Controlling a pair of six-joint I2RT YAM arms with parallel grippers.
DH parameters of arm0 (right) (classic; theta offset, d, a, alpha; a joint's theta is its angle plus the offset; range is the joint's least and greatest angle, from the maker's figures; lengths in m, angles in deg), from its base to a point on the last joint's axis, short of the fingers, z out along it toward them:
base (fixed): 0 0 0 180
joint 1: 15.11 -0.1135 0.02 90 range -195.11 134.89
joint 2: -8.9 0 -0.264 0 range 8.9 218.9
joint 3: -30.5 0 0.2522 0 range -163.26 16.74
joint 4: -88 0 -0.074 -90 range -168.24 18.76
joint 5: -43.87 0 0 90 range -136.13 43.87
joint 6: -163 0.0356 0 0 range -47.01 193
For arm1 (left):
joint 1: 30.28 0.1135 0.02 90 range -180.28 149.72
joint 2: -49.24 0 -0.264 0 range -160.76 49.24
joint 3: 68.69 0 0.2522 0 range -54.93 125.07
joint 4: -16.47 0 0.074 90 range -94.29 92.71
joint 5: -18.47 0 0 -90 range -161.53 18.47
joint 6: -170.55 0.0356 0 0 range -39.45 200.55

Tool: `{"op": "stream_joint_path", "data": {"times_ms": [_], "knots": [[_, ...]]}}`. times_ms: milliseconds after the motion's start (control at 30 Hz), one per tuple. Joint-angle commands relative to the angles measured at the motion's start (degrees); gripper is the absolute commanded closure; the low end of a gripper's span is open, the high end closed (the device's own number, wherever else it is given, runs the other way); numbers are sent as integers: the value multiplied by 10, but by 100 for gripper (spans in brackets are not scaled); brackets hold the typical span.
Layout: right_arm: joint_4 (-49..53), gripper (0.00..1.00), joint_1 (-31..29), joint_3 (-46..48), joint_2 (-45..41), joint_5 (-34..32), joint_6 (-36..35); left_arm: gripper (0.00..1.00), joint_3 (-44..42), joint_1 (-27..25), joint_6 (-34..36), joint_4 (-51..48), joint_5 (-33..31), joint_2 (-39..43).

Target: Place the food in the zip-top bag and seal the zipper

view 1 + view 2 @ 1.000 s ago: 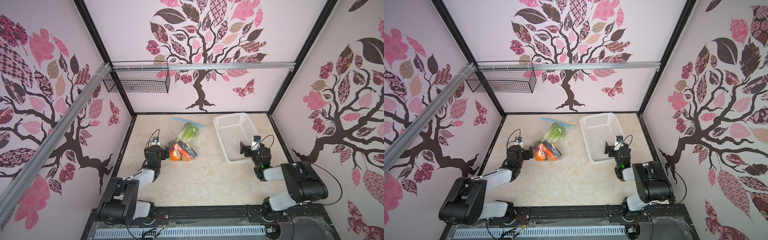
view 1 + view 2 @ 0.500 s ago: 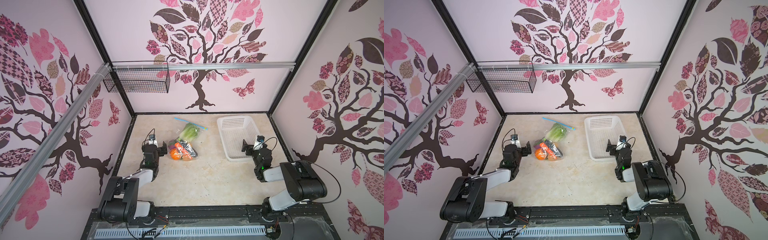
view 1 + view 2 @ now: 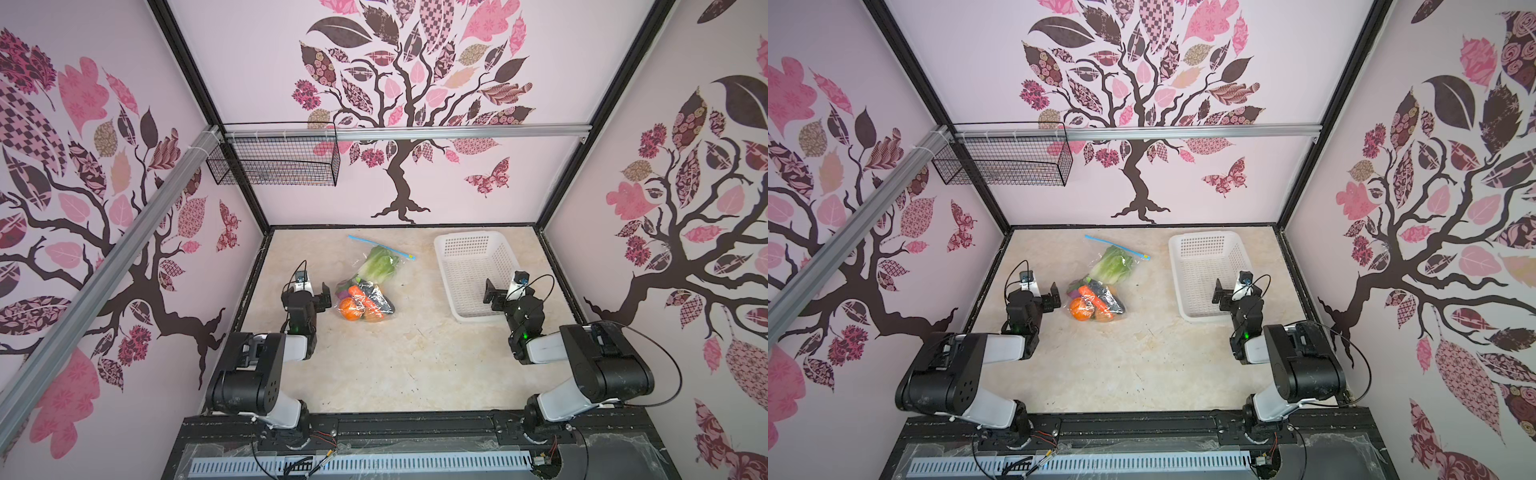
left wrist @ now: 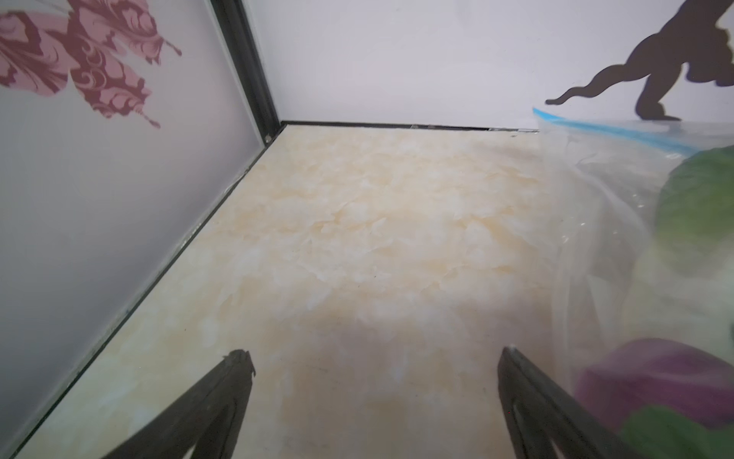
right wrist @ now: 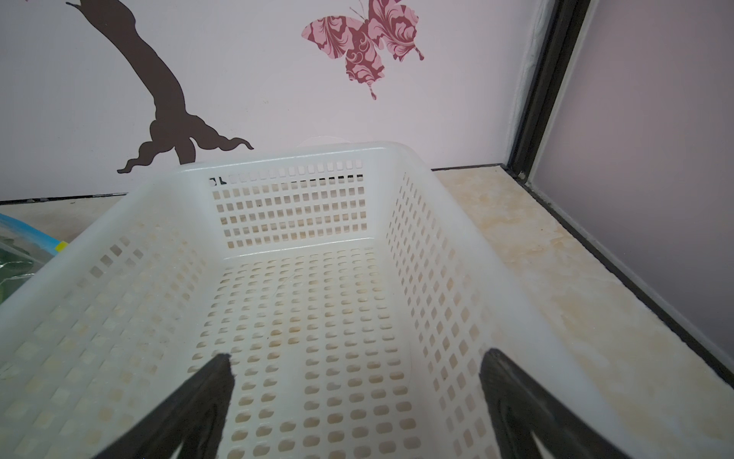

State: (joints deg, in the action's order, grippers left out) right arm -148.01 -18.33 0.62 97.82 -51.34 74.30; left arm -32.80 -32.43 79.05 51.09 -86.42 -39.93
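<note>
The clear zip-top bag [image 3: 388, 277] [image 3: 1126, 279] lies mid-table with the food inside: green cabbage [image 3: 378, 264], carrot [image 3: 360, 292], orange pumpkin [image 3: 350, 309], dark eggplant [image 3: 381, 298] and purple onion [image 4: 655, 381]. Its blue zipper [image 3: 380, 246] [image 3: 1117, 246] [image 4: 619, 133] runs along the far edge, with the yellow slider [image 3: 411, 257] [image 5: 61, 246] at the right end. My left gripper [image 3: 309, 291] [image 3: 1039, 291] [image 4: 373, 357] stands open just left of the bag, nothing between its fingers. My right gripper [image 3: 505, 291] [image 3: 1233, 293] [image 5: 355, 357] is open and empty over the basket's near end.
A white perforated basket [image 3: 442, 257] [image 3: 1177, 257] [image 5: 278, 159] stands at the back right with nothing in it. A black wire basket [image 3: 274, 166] hangs on the back wall at the left. Walls close in the table on three sides.
The left gripper has drawn a little left, away from the bag. The right gripper shifted slightly right, and the white basket slid right and straightened. Both grippers stayed open.
</note>
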Motion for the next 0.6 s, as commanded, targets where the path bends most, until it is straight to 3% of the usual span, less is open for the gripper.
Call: {"op": "stream_joint_path", "data": {"times_ms": [0,567], "knots": [[11,0,4,3,14,-11,4,2,-10,11,-14,25,8,2],[11,0,5,2,14,-11,4,2,-22,-13,4,57,-21,-3]]}}
